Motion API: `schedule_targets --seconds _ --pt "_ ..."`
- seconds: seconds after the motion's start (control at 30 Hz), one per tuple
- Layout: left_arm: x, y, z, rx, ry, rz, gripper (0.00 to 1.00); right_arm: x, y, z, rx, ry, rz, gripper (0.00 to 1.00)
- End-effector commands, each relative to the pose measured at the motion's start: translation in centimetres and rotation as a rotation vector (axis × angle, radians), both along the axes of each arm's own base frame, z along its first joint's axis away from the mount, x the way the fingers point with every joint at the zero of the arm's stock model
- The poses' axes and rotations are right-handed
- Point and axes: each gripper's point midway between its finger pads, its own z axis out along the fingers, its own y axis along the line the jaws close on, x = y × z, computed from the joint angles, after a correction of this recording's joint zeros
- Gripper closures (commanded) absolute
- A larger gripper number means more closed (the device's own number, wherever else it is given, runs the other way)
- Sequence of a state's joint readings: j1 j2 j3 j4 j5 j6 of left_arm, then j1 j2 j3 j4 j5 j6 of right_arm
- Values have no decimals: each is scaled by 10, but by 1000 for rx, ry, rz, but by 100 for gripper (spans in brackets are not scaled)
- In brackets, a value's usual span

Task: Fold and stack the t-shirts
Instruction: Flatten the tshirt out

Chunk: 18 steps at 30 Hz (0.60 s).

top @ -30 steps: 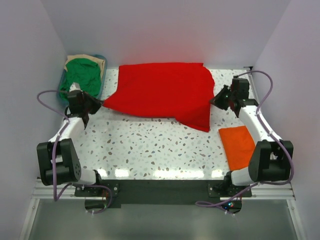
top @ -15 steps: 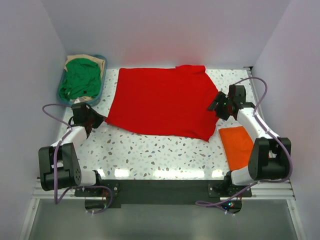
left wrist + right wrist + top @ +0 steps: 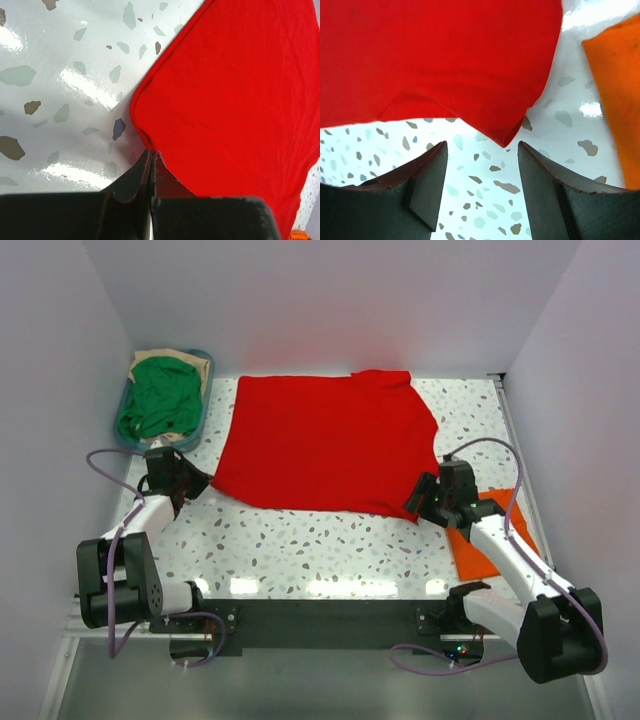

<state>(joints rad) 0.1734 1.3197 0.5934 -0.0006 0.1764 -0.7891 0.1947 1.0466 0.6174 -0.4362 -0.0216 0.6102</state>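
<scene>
The red t-shirt (image 3: 325, 445) lies spread flat across the middle of the table. My left gripper (image 3: 197, 480) is shut on its near-left corner, and the left wrist view shows the red t-shirt (image 3: 230, 90) running into the pinched tips of the left gripper (image 3: 151, 152). My right gripper (image 3: 417, 505) is open just off the shirt's near-right corner. In the right wrist view that red t-shirt corner (image 3: 510, 132) lies a little ahead of the right gripper (image 3: 482, 146), untouched. A folded orange t-shirt (image 3: 466, 555) lies at the near right, partly under my right arm, and shows as the orange t-shirt (image 3: 620, 75) at the right edge.
A teal basket (image 3: 122, 420) stands at the far left corner with a green t-shirt (image 3: 160, 400) and a tan one (image 3: 185, 362) in it. White walls close in the table on three sides. Speckled tabletop (image 3: 310, 550) shows in front of the red shirt.
The red shirt was lowered from between my grippers to lie flat. My right gripper opened, let go of its corner and drew back toward the near edge. The left gripper shifted slightly nearer.
</scene>
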Motion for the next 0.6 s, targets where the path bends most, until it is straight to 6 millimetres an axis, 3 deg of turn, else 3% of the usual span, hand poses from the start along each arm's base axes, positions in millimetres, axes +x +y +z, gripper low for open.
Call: schedule_targets --seconds 0.0,0.2,0.3,0.37,0.47,0.5,0.53,0.57 --pt "0 -4 6 11 -24 -33 99 3 -5 -8 -57 -26 -41 39" --pt "3 -5 8 5 -26 -42 99 14 5 -25 -21 -13 -39 40" --pt "6 -4 10 10 -32 -45 99 22 7 -26 -17 -11 -40 59" --pt "9 -4 11 11 -32 -43 99 28 10 -24 -13 -16 -36 65" --pt "17 -3 15 10 -38 -47 100 39 10 -20 -41 -2 -29 86" --pt "14 -4 12 6 -11 -48 100 51 11 -8 -48 -28 -25 90" --pt "20 -1 16 10 -17 -46 100 53 11 -8 -59 -9 -21 97" --pt "22 -1 17 12 -16 -50 100 66 13 7 -59 -43 -15 99"
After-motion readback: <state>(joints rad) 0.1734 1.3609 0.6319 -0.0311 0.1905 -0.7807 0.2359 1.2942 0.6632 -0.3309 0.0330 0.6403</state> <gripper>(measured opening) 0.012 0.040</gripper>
